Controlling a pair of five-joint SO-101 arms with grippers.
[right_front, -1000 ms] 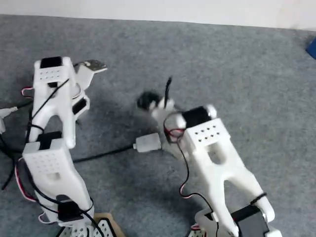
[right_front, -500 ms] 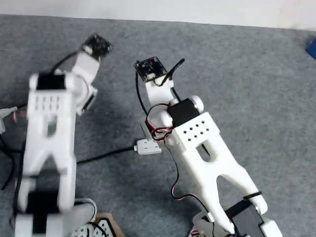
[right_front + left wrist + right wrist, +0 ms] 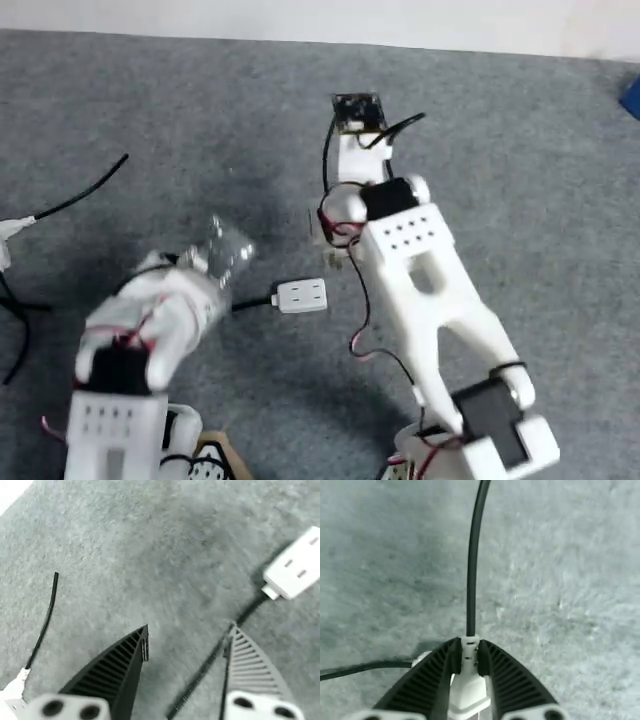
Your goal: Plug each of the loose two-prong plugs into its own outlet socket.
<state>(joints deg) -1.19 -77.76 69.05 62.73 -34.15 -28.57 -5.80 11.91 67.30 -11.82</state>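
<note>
Left gripper (image 3: 189, 627): spread wide and empty, low over the grey carpet (image 3: 150, 540), with the socket's black cord (image 3: 210, 665) passing between the fingers.
White rectangular plastic outlet socket (image 3: 302, 294): flat on the carpet between the two arms, slots up, cord trailing toward the left arm.
Right gripper (image 3: 468, 644): pinching the small white two-prong plug (image 3: 466, 687) by the cable end of its body, thin black cable (image 3: 472, 555) running out ahead; prongs hidden.
Second white plug (image 3: 10, 228): at the table's left edge, well apart from the socket, with its black lead (image 3: 85, 190) arcing away.
Handling: judged light, hard and smooth all round; plug apt to twist in a pinch. Cable limp yet springy enough to drag it off line. Socket loose on the carpet, likely to skid under a push, so probably in need of bracing.
Best hold: flat sides of the plug body, close behind the prongs, never the cable.
Writing: none legible on plugs, socket or arms.
</note>
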